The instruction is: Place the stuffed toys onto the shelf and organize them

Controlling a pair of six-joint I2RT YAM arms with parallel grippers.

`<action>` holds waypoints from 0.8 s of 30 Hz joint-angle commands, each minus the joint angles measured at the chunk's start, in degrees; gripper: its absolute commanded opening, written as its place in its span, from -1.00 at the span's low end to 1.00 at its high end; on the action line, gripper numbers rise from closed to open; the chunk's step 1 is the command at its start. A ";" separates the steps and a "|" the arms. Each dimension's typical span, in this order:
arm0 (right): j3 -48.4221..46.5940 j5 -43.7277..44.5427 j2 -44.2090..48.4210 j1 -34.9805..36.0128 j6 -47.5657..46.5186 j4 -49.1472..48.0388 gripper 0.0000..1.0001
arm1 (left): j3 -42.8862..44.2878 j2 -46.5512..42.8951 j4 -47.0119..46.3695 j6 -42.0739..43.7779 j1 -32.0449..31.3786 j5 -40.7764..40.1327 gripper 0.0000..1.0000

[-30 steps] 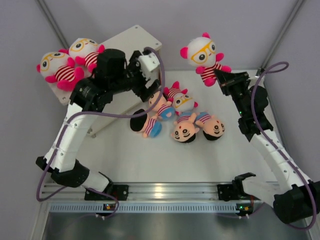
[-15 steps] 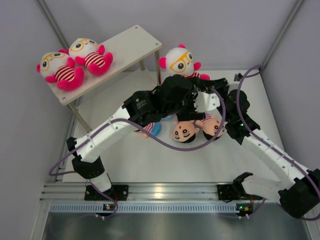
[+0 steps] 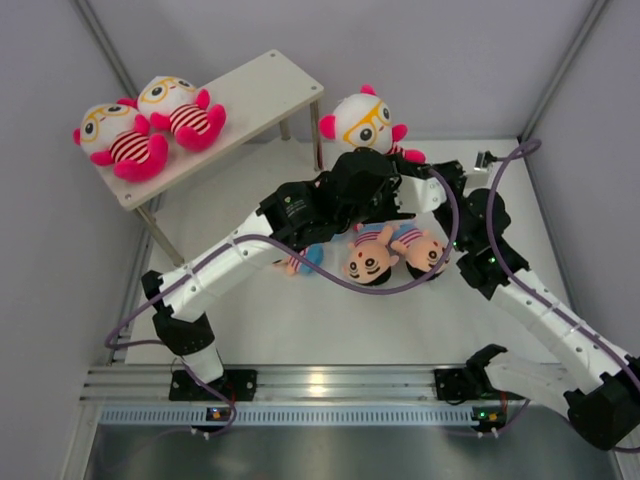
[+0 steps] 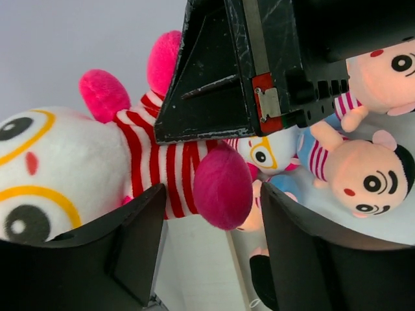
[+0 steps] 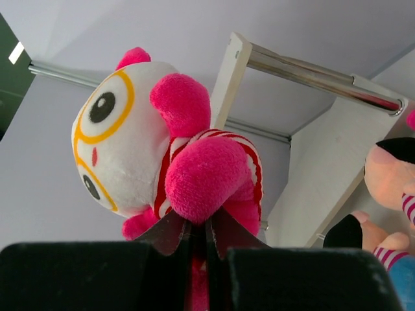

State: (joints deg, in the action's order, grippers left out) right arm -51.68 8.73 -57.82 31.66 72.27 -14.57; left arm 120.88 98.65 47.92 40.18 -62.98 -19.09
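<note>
A white-headed stuffed toy [image 3: 362, 122] with yellow glasses hangs in the air above the table's far middle. My right gripper [image 3: 432, 168] is shut on its pink leg [image 5: 201, 178]. My left gripper [image 3: 405, 178] reaches across to the same toy. Its fingers [image 4: 139, 233] stand open on either side of a pink limb [image 4: 222, 184], with a gap on both sides. Two white-headed toys [image 3: 115, 140] [image 3: 180, 105] lie on the shelf [image 3: 260, 90] at the far left. Two peach-faced toys [image 3: 368, 262] [image 3: 425, 252] lie on the table under the arms.
Another peach-faced toy [image 3: 300, 262] is partly hidden under the left arm, and a small white-headed face [image 4: 272, 152] shows among the pile. The shelf's right half is bare board. Frame posts run up the back corners.
My left arm swung from the shelf across to the held toy, and its jaws narrowed a little. My right gripper carried the toy leftward toward the shelf's end.
</note>
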 commanded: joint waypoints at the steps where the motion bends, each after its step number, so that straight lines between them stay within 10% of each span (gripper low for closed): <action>1: 0.09 -0.47 2.10 1.12 1.29 -3.98 -1.00 | 0.76 1.02 -4.41 -0.19 0.31 -0.77 0.19; 4: 0.18 -2.13 1.92 1.12 1.82 -4.86 -1.00 | 1.90 1.72 -5.21 -0.46 0.75 -0.34 -0.09; 7: 0.18 -2.41 1.40 1.12 1.47 -5.12 -1.00 | 3.13 2.07 -5.29 -1.51 1.28 0.11 -1.00; 10: -1.05 -2.49 0.78 0.95 -1.76 -4.25 -0.93 | 4.18 1.46 -5.82 -1.78 2.68 -0.33 -1.00; 15: -5.52 -3.10 0.25 -0.45 -7.93 1.37 0.05 | 8.22 0.23 -6.26 -0.29 12.23 7.21 -1.00; 24: -5.89 4.35 4.91 -2.04 -15.58 6.04 0.13 | 13.41 -0.21 -9.95 8.06 25.62 12.23 -1.00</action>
State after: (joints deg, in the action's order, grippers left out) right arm -56.05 9.54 -55.51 30.20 60.29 -9.43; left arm 130.82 100.40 43.24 44.66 -37.93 -10.85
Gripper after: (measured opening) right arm 0.563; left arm 0.072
